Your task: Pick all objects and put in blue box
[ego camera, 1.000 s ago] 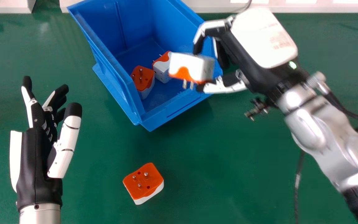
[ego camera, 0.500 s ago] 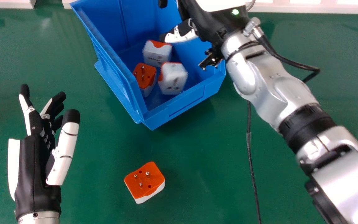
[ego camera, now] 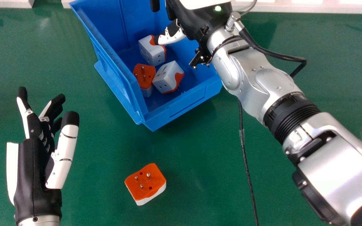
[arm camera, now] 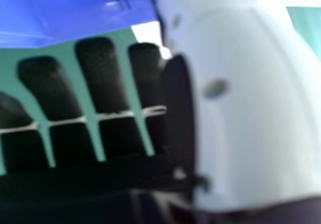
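“Three plug adapters (ego camera: pixel 168 77) have been put in the blue box (ego camera: pixel 185 110) now; one was held up before.”
“And the orange and white adapter (ego camera: pixel 145 183)?”
“It is seen on the green table (ego camera: pixel 200 194), pins up.”
“Is anything pinched by the right hand (ego camera: pixel 189 17)?”
“Nothing is seen; its fingers are nearly closed by the box. The left hand (ego camera: pixel 36 163) is held open.”

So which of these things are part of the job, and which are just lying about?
Part of the job:
blue box
three plug adapters inside it
loose plug adapter on the green tabletop
right hand, over the box

Seemingly just lying about:
nothing seen
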`<action>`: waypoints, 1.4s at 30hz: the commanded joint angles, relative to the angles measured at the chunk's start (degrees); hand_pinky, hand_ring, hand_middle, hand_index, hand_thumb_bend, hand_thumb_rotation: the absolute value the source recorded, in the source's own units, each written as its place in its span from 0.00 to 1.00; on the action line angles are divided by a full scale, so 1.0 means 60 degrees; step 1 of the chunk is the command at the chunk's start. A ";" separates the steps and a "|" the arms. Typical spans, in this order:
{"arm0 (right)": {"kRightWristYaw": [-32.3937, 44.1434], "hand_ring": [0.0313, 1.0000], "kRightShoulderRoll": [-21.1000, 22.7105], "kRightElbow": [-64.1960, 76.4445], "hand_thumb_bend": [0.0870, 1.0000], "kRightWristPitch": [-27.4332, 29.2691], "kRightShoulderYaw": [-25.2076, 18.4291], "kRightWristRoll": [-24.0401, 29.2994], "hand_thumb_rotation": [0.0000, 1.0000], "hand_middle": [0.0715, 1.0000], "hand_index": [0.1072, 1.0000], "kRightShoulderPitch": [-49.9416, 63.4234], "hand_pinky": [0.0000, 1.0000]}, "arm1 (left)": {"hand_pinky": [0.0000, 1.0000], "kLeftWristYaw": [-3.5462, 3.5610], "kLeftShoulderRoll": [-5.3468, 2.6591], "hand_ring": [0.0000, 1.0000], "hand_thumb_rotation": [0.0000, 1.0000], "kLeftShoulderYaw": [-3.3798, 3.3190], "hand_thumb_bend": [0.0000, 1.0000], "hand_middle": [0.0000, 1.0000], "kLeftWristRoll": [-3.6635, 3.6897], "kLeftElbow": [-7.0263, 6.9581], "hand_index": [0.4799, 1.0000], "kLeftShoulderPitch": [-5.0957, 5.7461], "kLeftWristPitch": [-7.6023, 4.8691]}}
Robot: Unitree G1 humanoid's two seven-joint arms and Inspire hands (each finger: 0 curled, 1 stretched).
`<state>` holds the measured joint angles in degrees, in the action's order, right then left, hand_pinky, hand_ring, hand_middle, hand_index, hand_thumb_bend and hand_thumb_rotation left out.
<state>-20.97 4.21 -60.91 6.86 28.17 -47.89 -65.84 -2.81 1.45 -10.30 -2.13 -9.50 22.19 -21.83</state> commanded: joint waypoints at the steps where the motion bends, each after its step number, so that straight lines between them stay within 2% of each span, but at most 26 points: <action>1: -0.0301 0.17 0.0068 0.0154 0.44 0.0056 -0.0038 0.0164 0.15 0.21 0.41 -0.0246 0.13 | 0.90 -0.0050 -0.0009 0.91 0.73 -0.0010 0.57 0.89 0.0022 -0.0218 0.80 0.0007 -0.0040; 4: -0.0534 0.13 0.0194 0.0567 0.44 0.0374 -0.0303 0.0528 0.15 0.17 0.41 0.0163 0.11 | 0.89 -0.0061 0.0004 0.91 0.74 -0.0013 0.57 0.89 -0.0022 -0.0144 0.79 -0.0020 -0.0146; 6: -0.0669 0.14 0.0348 0.1101 0.44 0.0373 -0.0347 0.0590 0.15 0.17 0.41 0.0525 0.12 | 0.89 -0.0058 -0.0010 0.90 0.73 -0.0010 0.57 0.88 0.0002 -0.0135 0.79 -0.0017 -0.0147; 7: -0.0698 0.15 0.0425 0.1429 0.45 0.0305 -0.0358 0.0584 0.15 0.19 0.41 0.0732 0.13 | 0.89 -0.0056 -0.0011 0.90 0.73 -0.0010 0.57 0.88 0.0007 -0.0133 0.79 -0.0015 -0.0144; 8: -0.0691 0.17 0.0530 0.1883 0.45 0.0262 -0.0390 0.0585 0.15 0.21 0.41 0.1023 0.14 | 0.89 -0.0093 -0.0020 0.91 0.74 -0.0008 0.57 0.89 -0.0058 -0.0161 0.79 0.0002 -0.0135; 10: -0.0483 0.28 0.0765 0.2990 0.45 0.0059 -0.0421 0.0513 0.16 0.33 0.42 0.1692 0.22 | 0.89 -0.0147 -0.0023 0.90 0.74 -0.0011 0.56 0.89 -0.0169 -0.0206 0.78 0.0026 -0.0103; 11: -0.0303 0.43 0.0906 0.3621 0.48 -0.0085 -0.0409 0.0440 0.34 0.49 0.50 0.2059 0.33 | 0.89 -0.0148 -0.0015 0.91 0.75 -0.0017 0.57 0.89 -0.0176 -0.0207 0.79 0.0029 -0.0106; 12: -0.0038 0.52 0.1084 0.4360 0.51 -0.0205 -0.0404 0.0394 0.47 0.58 0.58 0.2493 0.40 | 0.89 -0.0157 -0.0002 0.91 0.75 -0.0019 0.56 0.89 -0.0194 -0.0206 0.79 0.0027 -0.0117; 14: 0.0327 0.71 0.1390 0.5645 0.58 -0.0366 -0.0420 0.0331 0.62 0.76 0.74 0.3331 0.54 | 0.89 -0.0133 0.0030 0.90 0.75 -0.0032 0.55 0.89 -0.0110 -0.0109 0.79 -0.0019 -0.0216; 16: 0.0580 0.86 0.1653 0.6711 0.64 -0.0426 -0.0457 0.0312 0.74 0.91 0.88 0.4117 0.68 | 0.88 -0.0124 0.0089 0.90 0.75 -0.0060 0.55 0.89 -0.0101 0.0010 0.79 -0.0074 -0.0307; 18: 0.0764 0.96 0.1872 0.7536 0.65 -0.0456 -0.0503 0.0293 0.81 0.98 0.97 0.4774 0.81 | 0.88 -0.0133 0.0140 0.90 0.76 -0.0081 0.54 0.89 -0.0151 0.0099 0.79 -0.0128 -0.0387; 19: 0.0820 0.98 0.1957 0.7839 0.66 -0.0462 -0.0528 0.0271 0.82 0.99 0.98 0.5033 0.86 | 0.88 -0.0117 0.0158 0.90 0.76 -0.0085 0.53 0.89 -0.0131 0.0138 0.79 -0.0159 -0.0424; 21: 0.0882 1.00 0.2121 0.8337 0.66 -0.0454 -0.0586 0.0208 0.84 1.00 1.00 0.5496 0.91 | 0.88 -0.0070 0.0182 0.91 0.75 -0.0072 0.52 0.90 -0.0070 0.0161 0.79 -0.0197 -0.0437; 25: 0.0775 1.00 0.2426 0.9039 0.64 -0.0191 -0.0761 0.0150 0.86 1.00 1.00 0.6363 0.92 | 0.88 -0.0063 0.0191 0.91 0.75 -0.0044 0.56 0.90 -0.0107 0.0079 0.79 -0.0210 -0.0337; 29: 0.0859 0.99 0.2832 0.9759 0.62 0.0202 -0.0964 0.0264 0.91 1.00 1.00 0.7527 0.91 | 0.88 -0.0066 0.0166 0.91 0.75 0.0003 0.54 0.90 -0.0125 -0.0080 0.80 -0.0106 -0.0306; 31: 0.0835 0.97 0.3064 1.0180 0.61 0.0516 -0.1084 0.0320 0.92 0.99 0.99 0.8229 0.91 | 0.89 -0.0123 0.0131 0.91 0.75 0.0023 0.53 0.90 -0.0204 -0.0171 0.80 -0.0033 -0.0283; 32: 0.0882 0.96 0.3182 1.0423 0.60 0.0679 -0.1150 0.0379 0.91 0.98 0.98 0.8598 0.89 | 0.88 -0.0155 0.0113 0.91 0.76 0.0029 0.53 0.90 -0.0240 -0.0218 0.80 -0.0003 -0.0249; 34: 0.1157 0.96 0.3484 1.0996 0.57 0.0994 -0.1293 0.0587 0.88 0.97 0.97 0.9412 0.88 | 0.89 -0.0172 0.0075 0.91 0.76 0.0052 0.52 0.90 -0.0232 -0.0295 0.80 0.0064 -0.0203; 39: 0.1345 0.90 0.4170 1.1705 0.51 0.2114 -0.1487 0.0793 0.76 0.92 0.90 1.1024 0.79 | 0.91 -0.0171 0.0072 0.92 0.76 0.0062 0.52 0.90 -0.0159 -0.0257 0.81 0.0064 -0.0271; 42: 0.1417 0.88 0.4515 1.1660 0.49 0.2899 -0.1511 0.0897 0.74 0.90 0.88 1.1577 0.75 | 0.90 -0.0208 0.0078 0.91 0.75 0.0039 0.53 0.90 -0.0224 -0.0259 0.80 0.0036 -0.0259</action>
<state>-12.47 30.45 7.41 21.64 19.88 -43.42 2.95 -3.77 1.69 -9.89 -2.95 -9.88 22.27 -22.83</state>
